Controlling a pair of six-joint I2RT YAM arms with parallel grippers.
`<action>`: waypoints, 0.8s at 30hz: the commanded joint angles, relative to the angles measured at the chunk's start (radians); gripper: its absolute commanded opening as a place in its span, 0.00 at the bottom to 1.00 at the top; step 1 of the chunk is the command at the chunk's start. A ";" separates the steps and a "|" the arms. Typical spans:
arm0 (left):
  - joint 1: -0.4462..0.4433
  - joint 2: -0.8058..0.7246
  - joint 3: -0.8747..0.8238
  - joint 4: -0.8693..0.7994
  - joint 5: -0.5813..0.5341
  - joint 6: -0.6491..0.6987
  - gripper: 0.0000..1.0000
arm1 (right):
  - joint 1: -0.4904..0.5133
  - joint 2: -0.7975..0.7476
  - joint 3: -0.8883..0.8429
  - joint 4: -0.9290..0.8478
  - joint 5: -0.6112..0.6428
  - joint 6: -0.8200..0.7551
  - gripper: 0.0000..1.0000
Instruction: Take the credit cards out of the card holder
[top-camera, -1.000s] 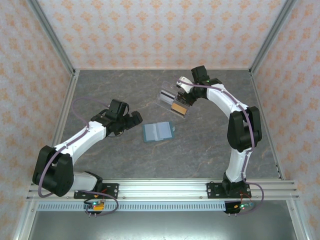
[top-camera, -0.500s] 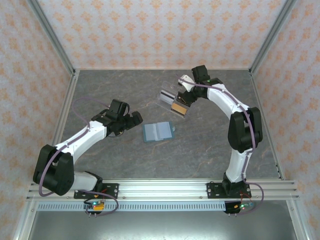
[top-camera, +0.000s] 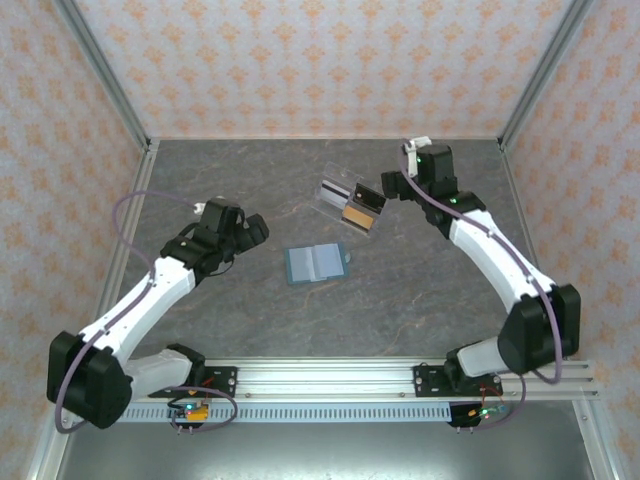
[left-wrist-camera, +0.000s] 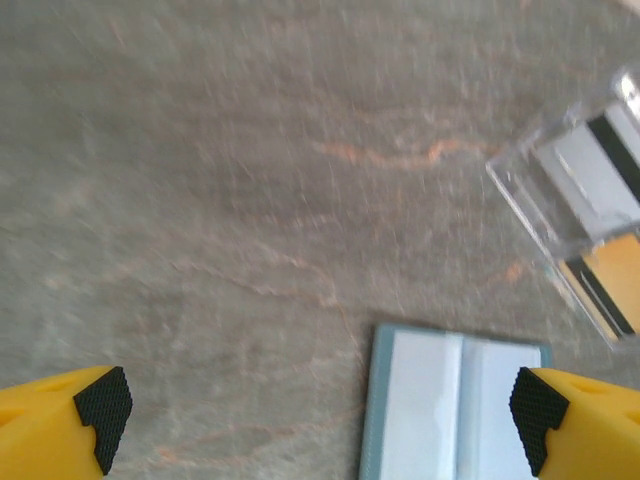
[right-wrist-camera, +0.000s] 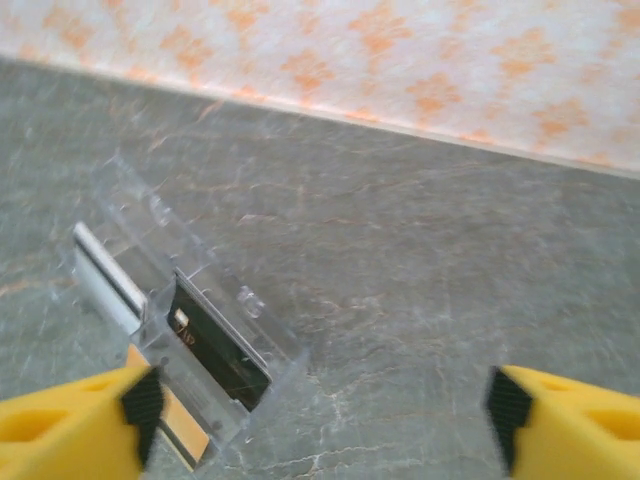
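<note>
While open, one card holder (top-camera: 317, 264), three cards (top-camera: 354, 215) (perhaps)

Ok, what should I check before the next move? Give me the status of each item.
1. Fingers of the left gripper apart, nothing held: ok.
2. Fingers of the right gripper apart, nothing held: ok.
3. The card holder lies open and flat on the table, apart from both grippers: ok.
4. The cards sit in the clear plastic piece: ok, grey, black and orange ones show.
5. Pockets of the card holder emptied: cannot tell.
</note>
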 joint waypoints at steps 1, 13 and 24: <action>0.013 -0.052 0.027 -0.042 -0.252 0.072 1.00 | 0.000 -0.103 -0.088 0.094 0.151 0.105 0.99; 0.020 -0.112 -0.262 0.481 -0.722 0.476 1.00 | -0.025 -0.157 -0.436 0.397 0.630 0.214 0.99; 0.201 0.148 -0.389 0.869 -0.497 0.596 1.00 | -0.173 0.016 -0.601 0.685 0.494 0.211 0.99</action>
